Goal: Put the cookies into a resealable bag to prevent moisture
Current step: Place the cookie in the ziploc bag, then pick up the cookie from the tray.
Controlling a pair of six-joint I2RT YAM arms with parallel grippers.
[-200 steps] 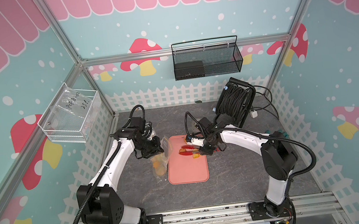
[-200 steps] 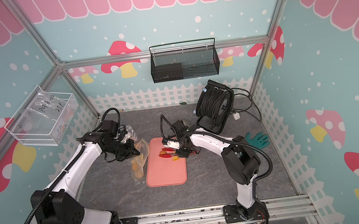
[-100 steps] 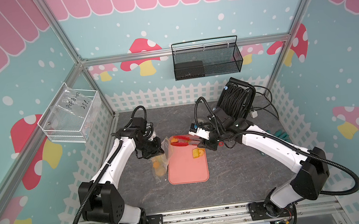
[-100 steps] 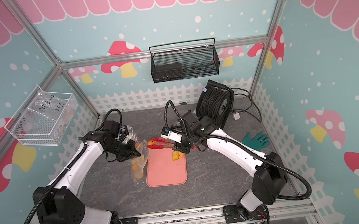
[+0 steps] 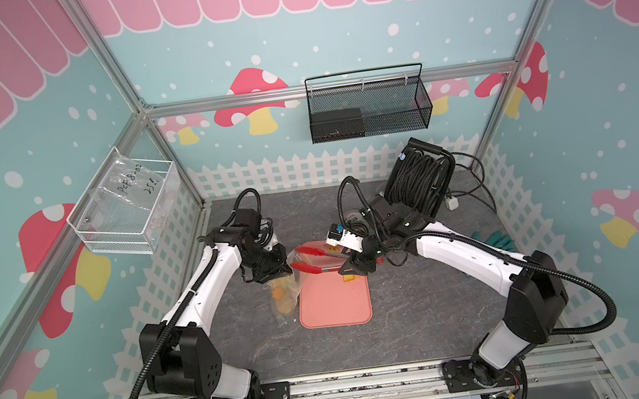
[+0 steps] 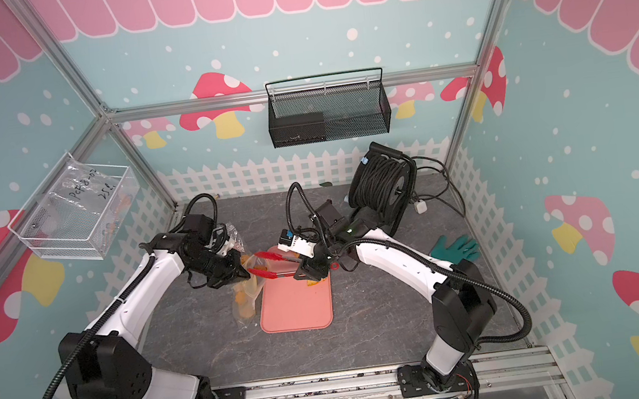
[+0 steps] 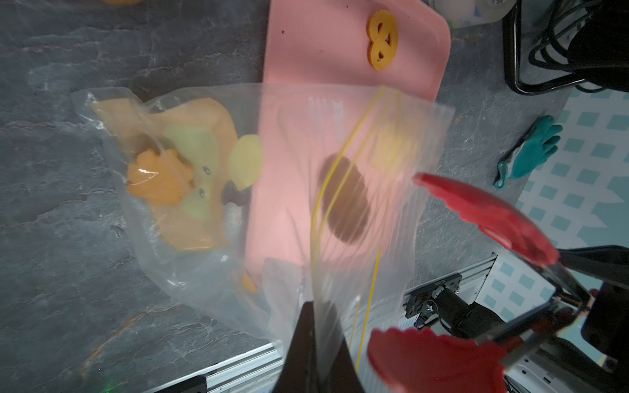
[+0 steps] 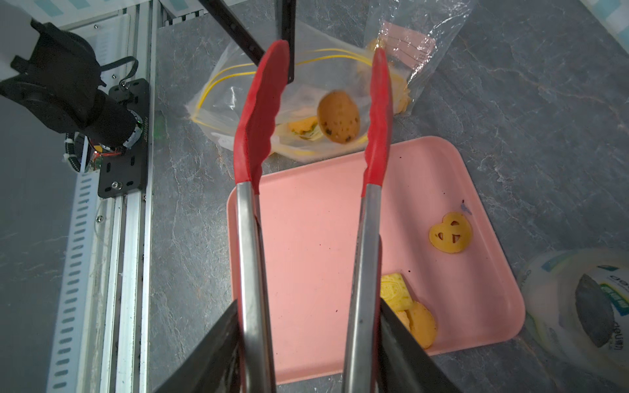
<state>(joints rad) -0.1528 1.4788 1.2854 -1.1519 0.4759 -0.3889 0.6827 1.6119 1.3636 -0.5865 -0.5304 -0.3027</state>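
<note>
A chip cookie (image 8: pixel 338 117) hangs loose between the spread tips of the tongs (image 8: pixel 258 136), over the open mouth of the bag (image 8: pixel 218 102). The left claw (image 7: pixel 315 326) is pinched tight on the bag's rim. The right claw (image 8: pixel 308 306) grips the tong handles, half spread. This looks like the drop step. The next move is to pick from the cookies (image 8: pixel 451 233) on the tray (image 8: pixel 306 238).

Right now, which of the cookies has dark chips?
The oval cookie between the open red tongs, at the mouth of the resealable bag; those on the pink tray are plain yellow, without chips.
</note>
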